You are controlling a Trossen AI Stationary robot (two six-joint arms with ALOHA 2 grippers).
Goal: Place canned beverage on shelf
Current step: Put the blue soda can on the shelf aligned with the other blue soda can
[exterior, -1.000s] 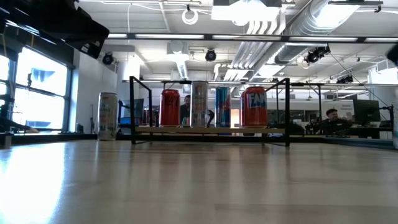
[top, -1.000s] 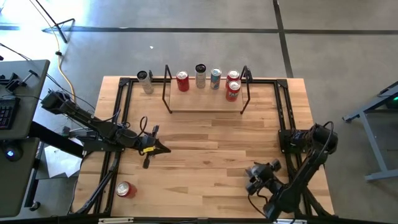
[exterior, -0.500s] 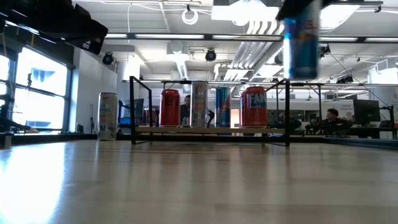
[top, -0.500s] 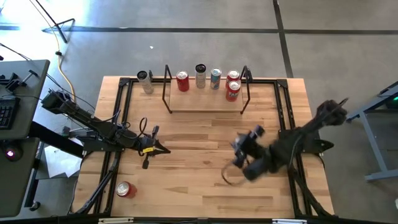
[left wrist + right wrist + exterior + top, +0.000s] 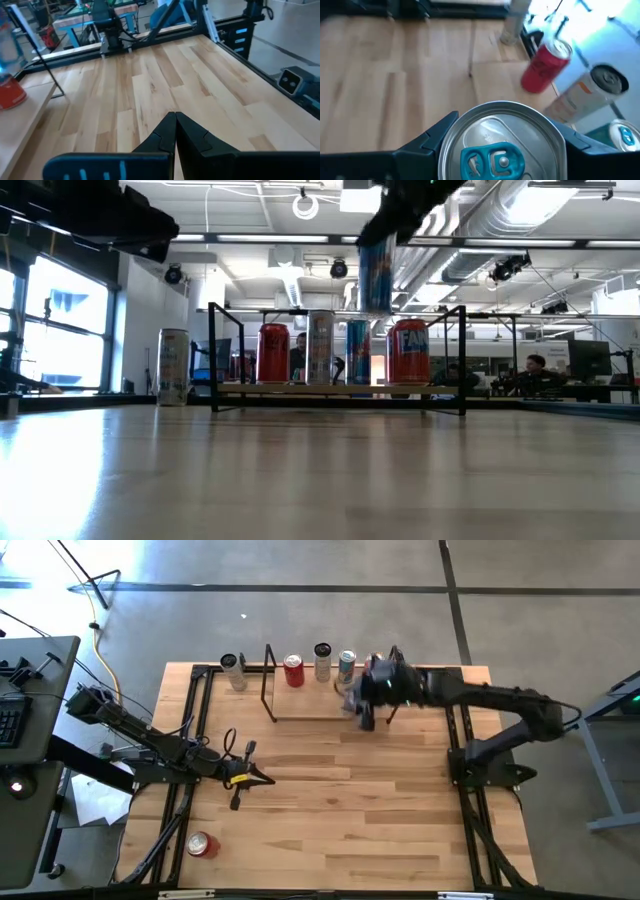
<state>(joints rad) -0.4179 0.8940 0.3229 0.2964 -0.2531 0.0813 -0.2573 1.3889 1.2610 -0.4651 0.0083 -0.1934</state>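
Right gripper (image 5: 362, 690): over the shelf (image 5: 300, 718), near its right end; jaws set apart, clamped on a can (image 5: 502, 147).
Can: held upright in the air above the shelf board, clear of the cans standing there; low view shows it as a blue can (image 5: 375, 272).
Left gripper (image 5: 262, 780): resting over the table's (image 5: 330, 820) left side, jaws pressed together, empty.
Shelf row: red can (image 5: 293, 670), tall can (image 5: 322, 660), blue-top can (image 5: 346, 665).
High view: grey can (image 5: 233, 670) left of the shelf; red can lying near the front-left corner (image 5: 201, 844).
Right wrist view only: the held can's silver lid with blue tab.
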